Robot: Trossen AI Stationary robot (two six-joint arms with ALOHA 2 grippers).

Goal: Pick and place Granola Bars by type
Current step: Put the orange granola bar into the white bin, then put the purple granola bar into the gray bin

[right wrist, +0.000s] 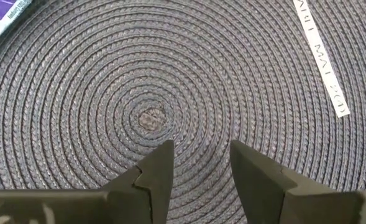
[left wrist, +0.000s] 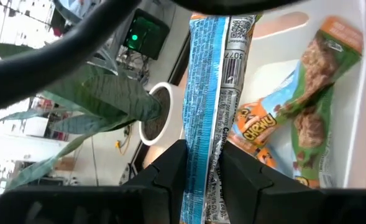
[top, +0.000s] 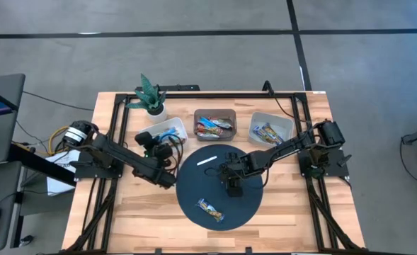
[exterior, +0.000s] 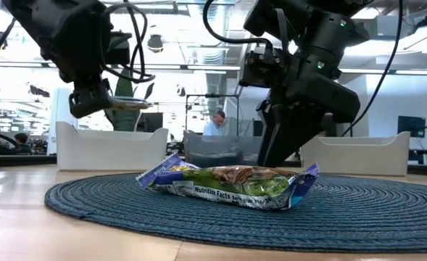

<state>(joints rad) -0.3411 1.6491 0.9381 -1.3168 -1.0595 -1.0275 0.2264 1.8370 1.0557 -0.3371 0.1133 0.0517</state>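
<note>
My left gripper (left wrist: 201, 171) is shut on a blue-wrapped granola bar (left wrist: 210, 74) and hovers over the left white bin (top: 171, 130). Inside that bin lie bars in green and orange wrappers (left wrist: 307, 106). My right gripper (right wrist: 201, 162) is open with its fingers pointing down, just above the middle of the round blue woven mat (top: 219, 185); it touches nothing. One bar in a blue and green wrapper (exterior: 227, 185) lies flat on the mat's near part (top: 210, 210). A thin white strip (right wrist: 322, 62) lies on the mat's far part. My left gripper pinches the blue bar between its two fingers at one end (left wrist: 200, 155). The bar runs along the fingers and sticks out ahead of them. It (exterior: 130, 104) is lifted clear above the left bin and shows roughly level beside the gripper in the low view.
A dark middle bin (top: 215, 125) and a right white bin (top: 270, 129) at the table's far side hold more bars. A potted plant (top: 151, 95) stands at the far left, close to the left bin. A person shows in the room beyond the table (exterior: 214, 123).
</note>
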